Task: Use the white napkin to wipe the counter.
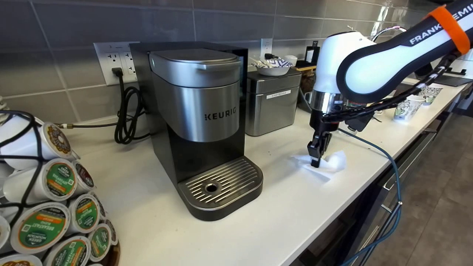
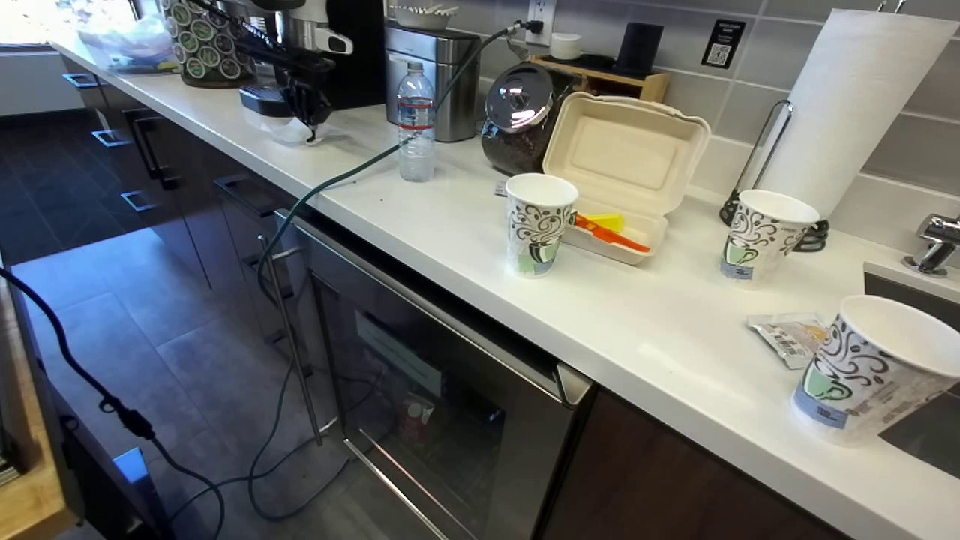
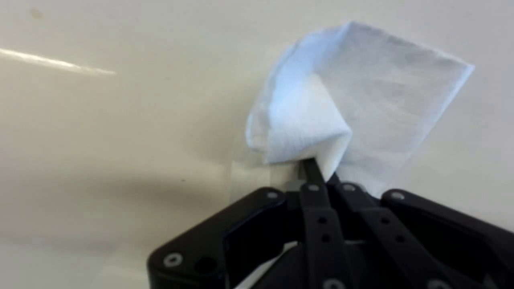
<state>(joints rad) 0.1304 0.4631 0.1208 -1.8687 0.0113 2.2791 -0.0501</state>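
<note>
The white napkin [image 1: 335, 162] lies crumpled on the white counter [image 1: 159, 225], to the right of the coffee maker's drip tray in an exterior view. It is small and partly hidden behind the gripper in an exterior view [image 2: 285, 133]. In the wrist view the napkin [image 3: 385, 88] is folded up in the middle, with a flat corner spread to the upper right. My gripper [image 3: 319, 172] is shut on a pinched fold of it, fingers pointing down. In both exterior views the gripper [image 1: 317, 159] is low at the counter, with the napkin around its fingertips [image 2: 312, 135].
A Keurig coffee maker [image 1: 199, 122] and a steel bin [image 1: 273, 103] stand near the wall. A rack of coffee pods [image 1: 44, 195] is at the near left. A water bottle [image 2: 417, 124], a paper cup [image 2: 538, 225] and a takeout box [image 2: 630, 157] stand along the counter. A cable [image 2: 352, 176] crosses it.
</note>
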